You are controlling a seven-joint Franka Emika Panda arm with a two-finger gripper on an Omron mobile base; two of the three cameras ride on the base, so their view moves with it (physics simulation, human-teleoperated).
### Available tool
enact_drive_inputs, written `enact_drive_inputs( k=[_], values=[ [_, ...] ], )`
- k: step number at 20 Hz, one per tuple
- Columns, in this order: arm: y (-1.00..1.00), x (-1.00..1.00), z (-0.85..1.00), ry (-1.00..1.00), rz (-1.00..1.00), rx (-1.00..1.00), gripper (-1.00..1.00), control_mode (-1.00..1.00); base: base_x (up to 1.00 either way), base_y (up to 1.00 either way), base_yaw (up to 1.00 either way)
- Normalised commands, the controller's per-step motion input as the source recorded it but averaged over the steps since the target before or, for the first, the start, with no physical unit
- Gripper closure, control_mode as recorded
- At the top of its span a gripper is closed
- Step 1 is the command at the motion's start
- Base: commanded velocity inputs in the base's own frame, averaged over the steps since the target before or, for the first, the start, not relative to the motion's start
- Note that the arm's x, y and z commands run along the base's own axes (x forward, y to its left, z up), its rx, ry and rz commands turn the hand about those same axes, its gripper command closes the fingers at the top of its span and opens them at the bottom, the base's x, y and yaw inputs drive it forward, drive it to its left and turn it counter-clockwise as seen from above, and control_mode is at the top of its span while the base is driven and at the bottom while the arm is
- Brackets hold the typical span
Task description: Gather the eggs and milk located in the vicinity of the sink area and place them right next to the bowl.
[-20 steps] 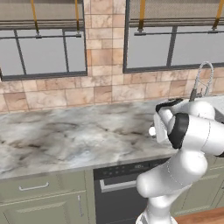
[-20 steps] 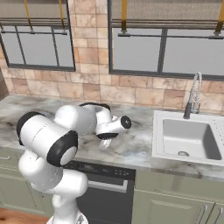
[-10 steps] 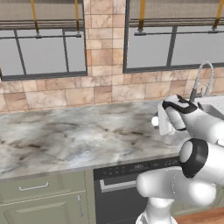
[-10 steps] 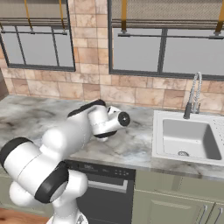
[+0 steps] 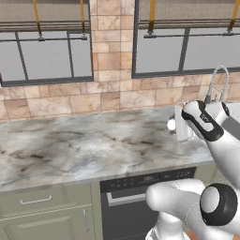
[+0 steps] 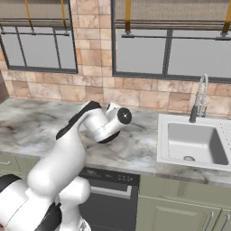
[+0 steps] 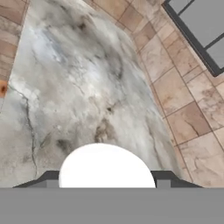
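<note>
Left base view: the arm reaches over the marble counter [image 5: 84, 145], its hand beside the steel faucet [image 5: 216, 84] at the right edge. A small white round shape, perhaps the egg [image 5: 171, 124], shows at the hand's left side, but I cannot tell for sure. The gripper is hidden by the hand, so how its jaws stand cannot be told here. No writing can be read.

Right base view: this side shows the white sink [image 6: 195, 143] with the faucet behind it, well to the right of the hand. The wrist hangs over the counter near the brick wall [image 6: 135, 97].

Hand view: a smooth white egg [image 7: 106, 166] sits at the bottom centre, between the two dark fingertips [image 7: 47, 178], which stand narrowly on either side of it. Marble and wall tiles lie beyond
</note>
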Motion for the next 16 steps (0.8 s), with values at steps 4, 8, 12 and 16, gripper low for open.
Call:
enact_drive_inputs(
  k=[4,8,12,16],
  values=[
    [0.00,-0.62,0.27,-0.07,0.00,-0.03,1.00,-1.00,0.00,0.00,0.00],
    [0.00,-0.65,0.11,-0.14,0.00,-0.02,1.00,-1.00,0.00,0.00,0.00],
    [0.00,-0.61,0.00,-0.16,0.00,-0.03,1.00,-1.00,0.00,0.00,0.00],
    [0.00,-0.42,0.00,-0.11,0.00,-0.01,1.00,-1.00,0.00,0.00,0.00]
  ],
)
